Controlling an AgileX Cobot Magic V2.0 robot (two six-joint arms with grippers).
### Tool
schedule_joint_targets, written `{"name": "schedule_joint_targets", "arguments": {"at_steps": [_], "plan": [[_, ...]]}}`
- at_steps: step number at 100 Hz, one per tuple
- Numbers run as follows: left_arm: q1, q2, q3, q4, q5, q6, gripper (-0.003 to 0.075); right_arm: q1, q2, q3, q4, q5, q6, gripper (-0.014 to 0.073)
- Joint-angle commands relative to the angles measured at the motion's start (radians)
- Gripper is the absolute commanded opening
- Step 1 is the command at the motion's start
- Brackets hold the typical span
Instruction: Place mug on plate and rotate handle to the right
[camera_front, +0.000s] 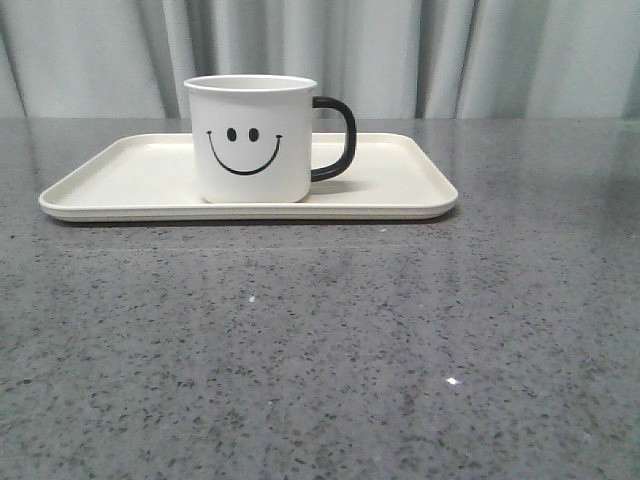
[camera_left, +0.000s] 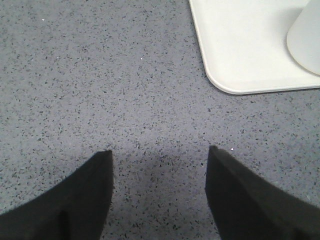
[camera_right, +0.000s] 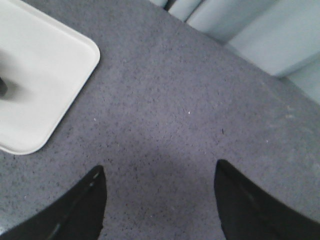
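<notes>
The white mug (camera_front: 252, 140) with a black smiley face stands upright on the cream plate (camera_front: 120, 175), near its middle. Its black handle (camera_front: 338, 138) points to the right. Neither gripper shows in the front view. In the left wrist view my left gripper (camera_left: 160, 152) is open and empty over bare table, apart from a corner of the plate (camera_left: 235, 55) and the mug's white side (camera_left: 306, 37). In the right wrist view my right gripper (camera_right: 160, 170) is open and empty over bare table, beside another plate corner (camera_right: 45, 75).
The grey speckled table (camera_front: 320, 350) stretches in front of the plate. Pale curtains (camera_front: 450, 50) hang behind the table's far edge and also show in the right wrist view (camera_right: 260, 30).
</notes>
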Motion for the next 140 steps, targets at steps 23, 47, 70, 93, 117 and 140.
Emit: {"name": "schedule_joint_targets", "arguments": {"at_steps": [23, 47, 70, 93, 117, 140], "plan": [[0.001, -0.004, -0.025, 0.0, -0.066, -0.005, 0.0409, -0.007, -0.318, 0.487, -0.041, -0.368, 0.122, 0.0474], [0.001, -0.004, -0.025, 0.0, -0.066, -0.005, 0.0409, -0.007, -0.443, 0.819, -0.041, -0.572, 0.186, 0.0474], [0.001, -0.004, -0.025, 0.0, -0.066, -0.005, 0.0409, -0.007, -0.453, 0.954, -0.041, -0.696, 0.281, 0.0474], [0.001, -0.004, -0.025, 0.0, -0.066, -0.005, 0.0409, -0.007, -0.453, 0.954, -0.041, -0.753, 0.283, 0.0468], [0.001, -0.004, -0.025, 0.0, -0.082, -0.005, 0.0409, -0.007, -0.453, 0.954, -0.041, -0.759, 0.283, 0.0468], [0.001, -0.004, -0.025, 0.0, -0.088, -0.005, 0.0409, -0.007, -0.453, 0.954, -0.041, -0.759, 0.283, 0.0468]]}}
